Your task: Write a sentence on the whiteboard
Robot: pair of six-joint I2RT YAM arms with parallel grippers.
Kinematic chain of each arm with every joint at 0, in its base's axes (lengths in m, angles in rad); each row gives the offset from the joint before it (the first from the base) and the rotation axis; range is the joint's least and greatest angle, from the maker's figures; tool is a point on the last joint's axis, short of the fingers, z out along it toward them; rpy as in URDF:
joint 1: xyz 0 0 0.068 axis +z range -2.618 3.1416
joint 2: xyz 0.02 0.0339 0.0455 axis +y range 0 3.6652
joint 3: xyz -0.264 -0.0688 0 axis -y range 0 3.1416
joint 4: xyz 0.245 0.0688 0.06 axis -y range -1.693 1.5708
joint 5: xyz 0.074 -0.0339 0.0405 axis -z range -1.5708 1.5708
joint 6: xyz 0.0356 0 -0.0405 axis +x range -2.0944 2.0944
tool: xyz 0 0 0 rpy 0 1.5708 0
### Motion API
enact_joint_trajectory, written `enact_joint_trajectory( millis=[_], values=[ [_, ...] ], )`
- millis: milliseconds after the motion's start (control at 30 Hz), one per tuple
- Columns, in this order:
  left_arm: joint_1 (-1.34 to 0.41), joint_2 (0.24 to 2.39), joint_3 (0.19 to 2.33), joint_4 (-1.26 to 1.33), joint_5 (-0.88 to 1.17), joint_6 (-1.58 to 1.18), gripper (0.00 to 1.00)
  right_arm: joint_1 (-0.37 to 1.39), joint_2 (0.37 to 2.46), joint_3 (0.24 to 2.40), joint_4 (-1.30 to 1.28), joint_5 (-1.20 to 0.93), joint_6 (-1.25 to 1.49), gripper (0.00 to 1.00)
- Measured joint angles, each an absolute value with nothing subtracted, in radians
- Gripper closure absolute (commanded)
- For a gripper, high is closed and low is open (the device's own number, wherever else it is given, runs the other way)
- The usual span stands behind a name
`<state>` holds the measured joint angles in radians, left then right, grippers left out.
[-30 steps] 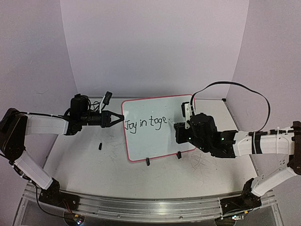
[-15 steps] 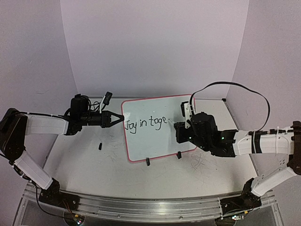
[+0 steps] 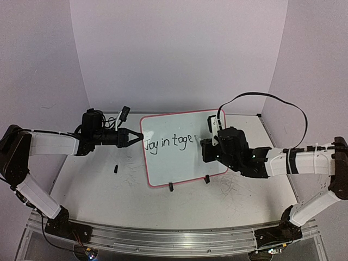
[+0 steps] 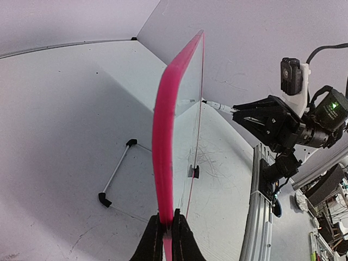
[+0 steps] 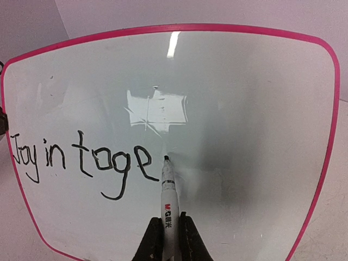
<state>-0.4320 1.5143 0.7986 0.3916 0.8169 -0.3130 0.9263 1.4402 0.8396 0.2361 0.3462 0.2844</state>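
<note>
Writing is the step we are on. Our right gripper (image 5: 168, 227) is squeezed shut on a marker (image 5: 168, 204). Its black tip (image 5: 166, 158) sits just after the last "e" of "Joy in toge" (image 5: 81, 163). We cannot be sure the tip is touching.

The whiteboard (image 5: 244, 98) stands up near the middle of the table (image 3: 109, 201), between our two arms, on its small black clip feet (image 3: 171, 187). Our left gripper (image 4: 167, 231) is pinched shut on the pink rim (image 4: 166, 136) at the board's left side.

To do this well, we think we should press softly, because a hard push could tip the board back. The left side should hold tight and not move. We should start the next letter close beside the "e", make it the same size, and stay on the same line. There is lots of white space to the right, so we need not squash the letters.
</note>
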Motion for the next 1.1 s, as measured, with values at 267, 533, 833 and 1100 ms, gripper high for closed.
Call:
enact_joint_trajectory(
  millis=[267, 533, 833, 1100],
  values=[
    [-0.432, 1.514, 0.799, 0.392, 0.817, -0.313, 1.00, 0.922, 1.448, 0.865, 0.253, 0.359, 0.277, 1.00],
    [-0.432, 1.514, 0.799, 0.391, 0.816, -0.312, 1.00, 0.917, 1.481, 0.877, 0.261, 0.366, 0.278, 1.00],
    [-0.432, 1.514, 0.799, 0.391, 0.816, -0.312, 1.00, 0.916, 1.481, 0.877, 0.257, 0.368, 0.305, 1.00],
    [-0.432, 1.514, 0.799, 0.390, 0.816, -0.312, 1.00, 0.917, 1.481, 0.874, 0.245, 0.357, 0.341, 1.00]
  ],
)
